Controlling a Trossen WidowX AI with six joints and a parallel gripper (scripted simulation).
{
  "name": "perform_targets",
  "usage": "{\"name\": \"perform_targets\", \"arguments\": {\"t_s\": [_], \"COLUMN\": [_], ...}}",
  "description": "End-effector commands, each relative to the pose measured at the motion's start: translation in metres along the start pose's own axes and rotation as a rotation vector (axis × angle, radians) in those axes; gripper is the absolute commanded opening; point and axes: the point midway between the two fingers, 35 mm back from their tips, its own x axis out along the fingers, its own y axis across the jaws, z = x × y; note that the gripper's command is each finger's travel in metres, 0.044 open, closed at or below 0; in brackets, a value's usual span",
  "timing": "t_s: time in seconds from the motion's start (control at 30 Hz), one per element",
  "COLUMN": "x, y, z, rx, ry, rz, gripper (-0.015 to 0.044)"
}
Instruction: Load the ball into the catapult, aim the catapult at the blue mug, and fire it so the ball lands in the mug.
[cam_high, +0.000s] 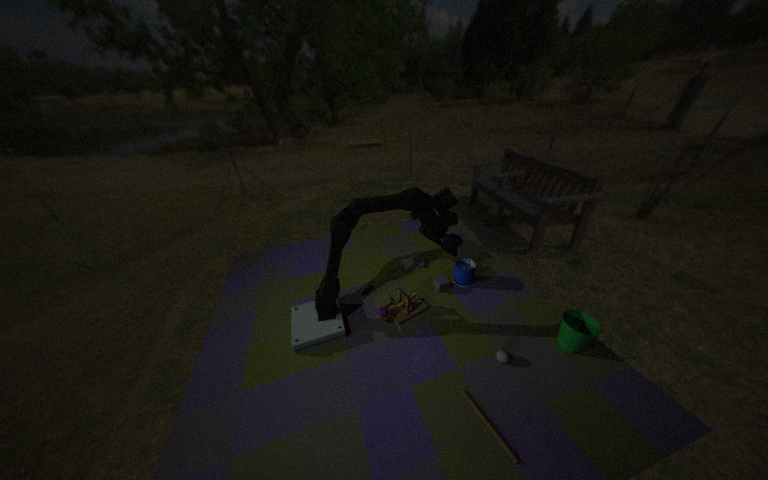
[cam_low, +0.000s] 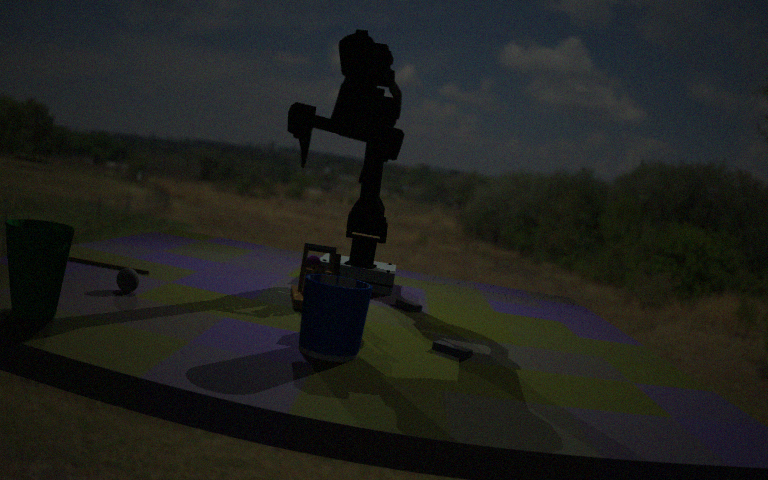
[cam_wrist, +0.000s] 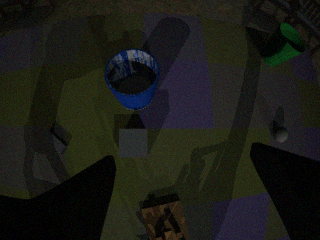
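Nearest the top camera, a thin wooden stick (cam_high: 490, 419) and a white ball (cam_high: 502, 356) on the purple-and-green mat (cam_high: 396, 396), with a green bucket (cam_high: 576, 331) off to the right. Farther in, the wooden catapult (cam_high: 405, 306) beside the arm's pale base plate (cam_high: 305, 338), a small purple ball (cam_high: 384, 312) seated at its near end, then the blue mug (cam_high: 464, 271) upright beyond it. Above the mug, the hand (cam_high: 450, 240) raised high, fingers spread wide with nothing between them; a wooden bench (cam_high: 538, 195) behind.

Catapult (cam_high: 405, 307) just beside the arm base (cam_high: 303, 338), ball (cam_high: 383, 312) on it (base side). Mug (cam_high: 464, 271) beyond, 1 bucket (cam_high: 576, 331) well right.
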Motion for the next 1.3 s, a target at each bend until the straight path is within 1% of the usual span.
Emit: {"name": "perform_targets", "arguments": {"t_s": [0.0,0.13,0.8,1.27], "x": [-0.002,-0.005,-0.007,-0.007], "y": [0.014,0.023,0.024,0.024], "z": [0.048,0.053,0.048,0.048], "rx": [0.032,0.024,0.024,0.024], "ry": [-0.147,-0.17,-0.168,-0.168], "rz": [0.03,0.044,0.044,0.044], "gripper": [0.044,0.044,0.044,0.0072]}}
